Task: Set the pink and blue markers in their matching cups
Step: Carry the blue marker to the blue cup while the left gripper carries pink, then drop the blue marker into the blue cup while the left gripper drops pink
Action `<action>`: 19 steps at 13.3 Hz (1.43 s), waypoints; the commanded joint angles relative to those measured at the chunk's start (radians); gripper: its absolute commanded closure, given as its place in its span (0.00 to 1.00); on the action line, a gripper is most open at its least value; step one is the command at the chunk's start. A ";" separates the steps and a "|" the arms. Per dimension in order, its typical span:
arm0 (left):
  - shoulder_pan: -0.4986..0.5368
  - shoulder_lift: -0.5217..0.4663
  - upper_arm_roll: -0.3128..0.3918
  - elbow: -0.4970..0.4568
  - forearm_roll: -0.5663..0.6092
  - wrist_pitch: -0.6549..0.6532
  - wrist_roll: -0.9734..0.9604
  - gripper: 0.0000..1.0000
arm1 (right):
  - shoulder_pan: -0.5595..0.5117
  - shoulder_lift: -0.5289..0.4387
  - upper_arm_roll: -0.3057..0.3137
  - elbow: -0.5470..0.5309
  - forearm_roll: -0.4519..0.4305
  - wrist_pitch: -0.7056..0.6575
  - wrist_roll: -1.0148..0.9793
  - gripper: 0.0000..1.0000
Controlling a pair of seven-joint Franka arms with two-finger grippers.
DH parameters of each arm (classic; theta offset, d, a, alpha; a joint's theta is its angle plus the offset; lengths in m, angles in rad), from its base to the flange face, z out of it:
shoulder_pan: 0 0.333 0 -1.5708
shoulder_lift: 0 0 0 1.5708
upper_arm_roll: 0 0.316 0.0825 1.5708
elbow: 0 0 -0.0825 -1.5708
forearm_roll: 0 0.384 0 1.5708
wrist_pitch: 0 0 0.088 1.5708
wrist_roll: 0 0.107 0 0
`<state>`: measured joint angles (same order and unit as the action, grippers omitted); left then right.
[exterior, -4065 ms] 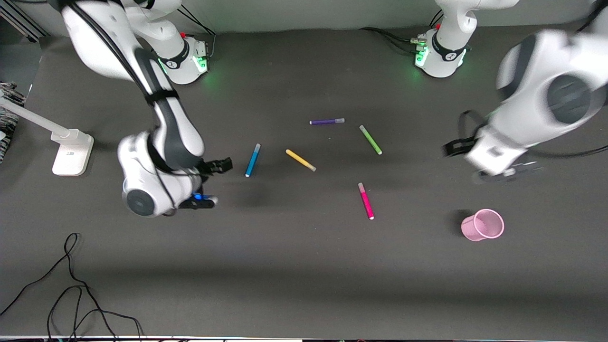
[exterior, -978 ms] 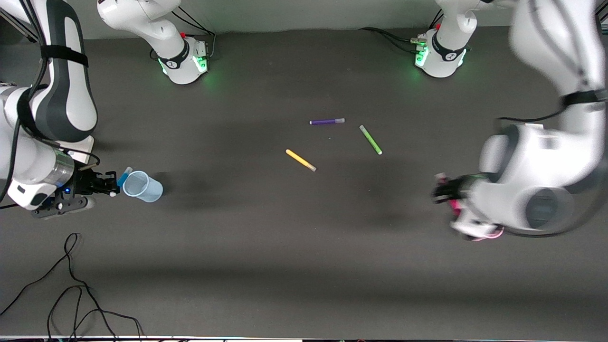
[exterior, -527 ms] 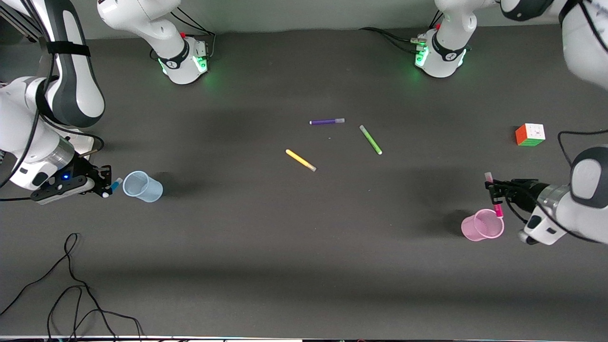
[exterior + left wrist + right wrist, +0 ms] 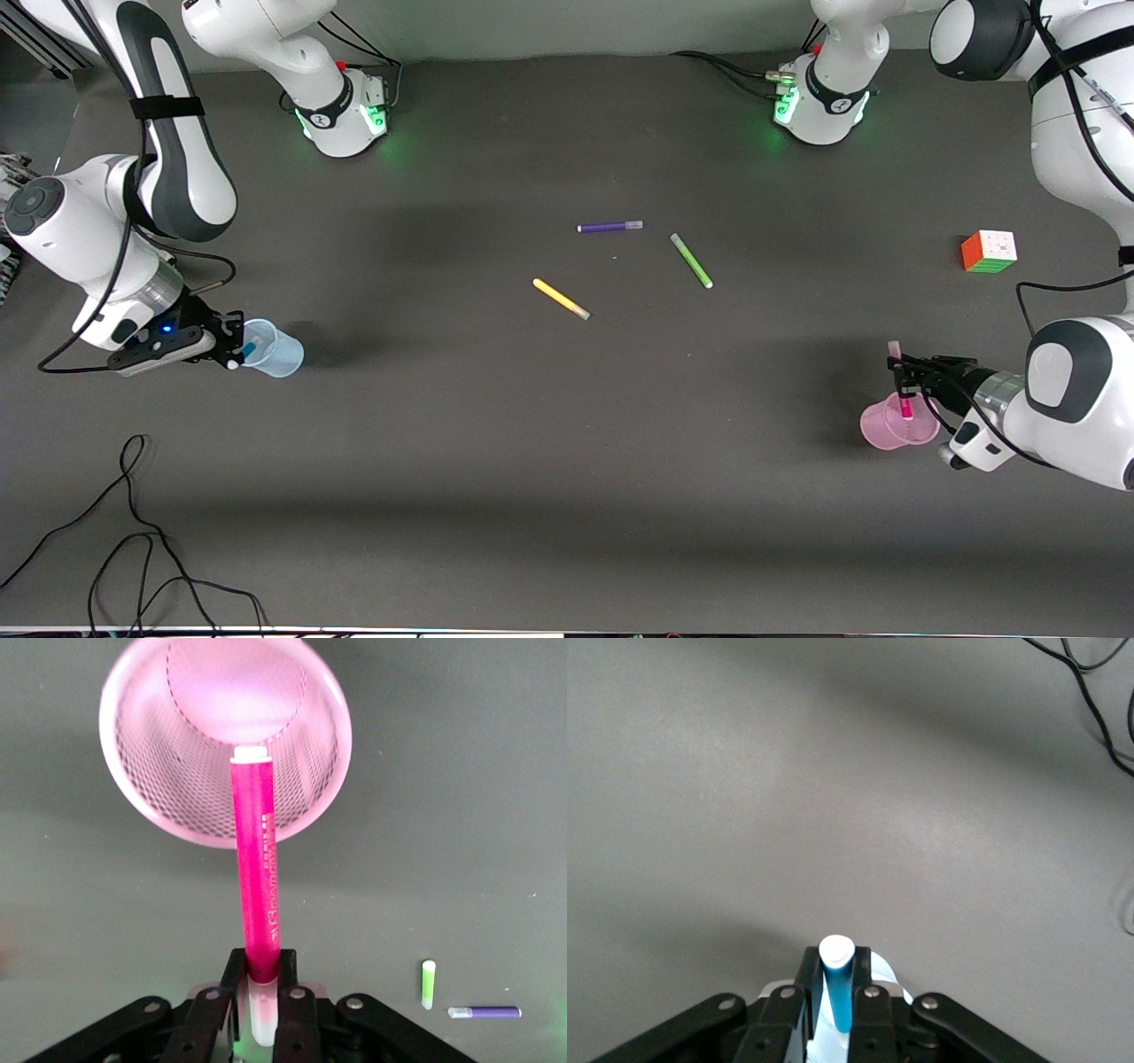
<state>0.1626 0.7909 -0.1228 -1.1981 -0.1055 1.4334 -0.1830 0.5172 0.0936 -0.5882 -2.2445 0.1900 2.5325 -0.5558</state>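
Since half a second ago: left gripper (image 4: 902, 383) has moved over light pink translucent plastic cup (image 4: 889, 431), near left arm's end of table. It is clamped on magenta-pink felt-tip marker (image 4: 902, 396), white tip now inside cup mouth. Right gripper (image 4: 232, 348) has closed in over light blue translucent plastic cup (image 4: 282, 353), near right arm's end; it grips bright blue felt-tip marker (image 4: 838, 992), lower end at cup rim.

Surface: dark grey table (image 4: 532, 461). Purple marker (image 4: 609, 227), green marker (image 4: 691, 260), yellow marker (image 4: 560, 299) unmoved mid-table. Multicoloured puzzle cube (image 4: 989, 251) toward left arm's end. Black cable (image 4: 133, 523) at front corner.
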 commanded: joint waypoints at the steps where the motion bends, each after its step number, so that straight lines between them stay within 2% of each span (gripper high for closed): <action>1: 0.003 0.016 -0.005 0.029 -0.008 0.019 0.013 1.00 | 0.004 0.009 -0.007 -0.003 0.028 0.014 -0.029 0.00; 3: 0.005 0.019 -0.005 0.029 -0.005 0.036 0.060 0.98 | 0.001 -0.006 -0.008 -0.001 0.028 -0.024 -0.030 0.00; 5: 0.015 0.022 -0.003 0.028 0.000 0.054 0.131 0.70 | 0.000 -0.023 -0.015 0.020 0.026 -0.088 -0.032 0.00; 6: 0.015 0.022 -0.001 0.029 0.000 0.053 0.132 0.63 | 0.000 -0.022 -0.015 0.063 0.026 -0.147 -0.021 0.00; 7: 0.015 0.022 -0.001 0.029 0.001 0.053 0.132 0.60 | 0.001 -0.018 -0.015 0.122 0.029 -0.272 -0.001 0.00; 8: 0.015 0.021 -0.001 0.029 0.001 0.053 0.132 0.52 | 0.006 -0.012 -0.012 0.203 0.029 -0.420 0.070 0.00; 10: 0.014 0.021 -0.001 0.029 0.003 0.051 0.132 0.51 | 0.045 -0.006 0.001 0.375 0.011 -0.643 0.251 0.00; 13: 0.015 0.019 -0.001 0.029 0.003 0.050 0.132 0.51 | 0.113 -0.044 0.001 0.564 -0.055 -0.879 0.472 0.00; 15: 0.015 0.019 -0.001 0.029 0.001 0.048 0.132 0.49 | 0.126 -0.090 -0.001 0.611 -0.073 -0.949 0.497 0.00; 16: 0.014 0.018 -0.001 0.029 0.001 0.047 0.132 0.48 | 0.127 -0.101 0.004 0.629 -0.134 -0.949 0.499 0.00; 17: 0.014 0.013 -0.001 0.031 0.001 0.038 0.132 0.42 | 0.139 -0.101 0.007 0.658 -0.202 -0.949 0.517 0.00; 18: 0.012 0.004 -0.001 0.031 0.003 0.030 0.131 0.19 | 0.158 -0.101 0.004 0.678 -0.237 -0.954 0.531 0.00; 19: 0.006 -0.011 -0.001 0.031 0.024 0.022 0.131 0.01 | 0.158 -0.101 -0.002 0.678 -0.238 -0.956 0.537 0.00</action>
<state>0.1770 0.7979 -0.1243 -1.1890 -0.1022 1.4856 -0.0630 0.6487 -0.0118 -0.5827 -1.5931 -0.0007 1.5966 -0.0657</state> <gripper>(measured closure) 0.405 0.000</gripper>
